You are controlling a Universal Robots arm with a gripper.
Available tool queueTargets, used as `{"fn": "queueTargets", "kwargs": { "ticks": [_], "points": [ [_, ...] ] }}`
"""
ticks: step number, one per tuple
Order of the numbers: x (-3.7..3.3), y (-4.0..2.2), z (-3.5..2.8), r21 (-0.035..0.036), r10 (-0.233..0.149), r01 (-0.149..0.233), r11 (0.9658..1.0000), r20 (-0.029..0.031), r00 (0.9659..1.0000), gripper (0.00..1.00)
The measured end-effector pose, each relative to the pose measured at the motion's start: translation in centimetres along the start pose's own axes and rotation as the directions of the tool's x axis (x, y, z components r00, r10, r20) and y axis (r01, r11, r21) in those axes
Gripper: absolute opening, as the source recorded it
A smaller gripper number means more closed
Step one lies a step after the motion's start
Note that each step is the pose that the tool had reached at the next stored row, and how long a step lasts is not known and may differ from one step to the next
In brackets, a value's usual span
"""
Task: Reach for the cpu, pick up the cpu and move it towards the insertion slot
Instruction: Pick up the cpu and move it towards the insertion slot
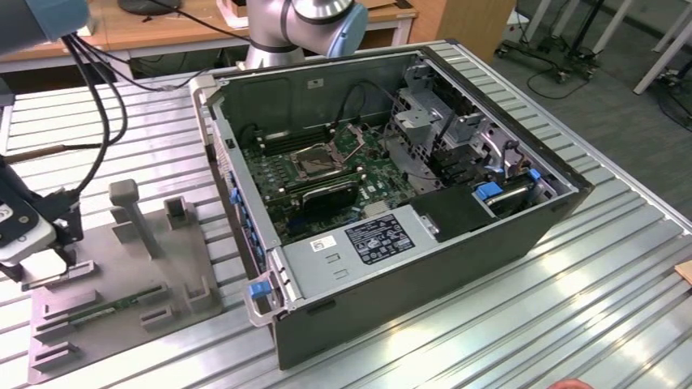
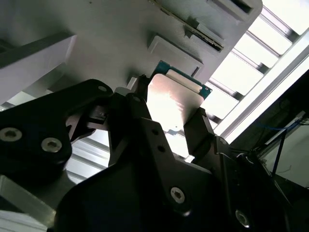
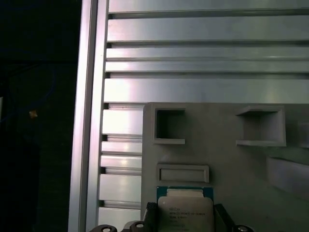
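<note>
Open computer case on slatted table, insertion slot inside, grey fixture alongside

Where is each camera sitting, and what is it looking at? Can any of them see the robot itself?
Exterior view: off the arm, up high, looking down at the open computer case with the insertion slot; the arm shows at the top.
First wrist view: on the arm, looking across the grey holder at the cpu; the gripper peeks in.
Second wrist view: on the arm, looking past the black gripper at the cpu.
Shared: both wrist views show cpu, gripper and grey holder.
</note>
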State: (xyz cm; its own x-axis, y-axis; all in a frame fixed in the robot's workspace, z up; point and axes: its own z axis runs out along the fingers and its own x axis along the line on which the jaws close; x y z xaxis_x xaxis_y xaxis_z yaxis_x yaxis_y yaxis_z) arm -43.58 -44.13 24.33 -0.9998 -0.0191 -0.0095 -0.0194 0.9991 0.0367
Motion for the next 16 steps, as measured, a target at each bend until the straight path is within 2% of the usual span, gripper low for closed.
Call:
{"fn": "queueTargets", "kwargs": {
  "ticks": [4,6,16],
  "points": [
    [-0.01,0.04,-1.04,0.0000,0.000,0.000,1.0000,-0.0001,1.0000,0.54],
    [-0.01,0.05,-1.33,0.0001,0.000,0.000,1.0000,-0.0001,1.0000,0.54],
    [-0.01,0.06,-1.54,0.0000,0.000,0.000,1.0000,-0.0001,1.0000,0.54]
  ]
}}
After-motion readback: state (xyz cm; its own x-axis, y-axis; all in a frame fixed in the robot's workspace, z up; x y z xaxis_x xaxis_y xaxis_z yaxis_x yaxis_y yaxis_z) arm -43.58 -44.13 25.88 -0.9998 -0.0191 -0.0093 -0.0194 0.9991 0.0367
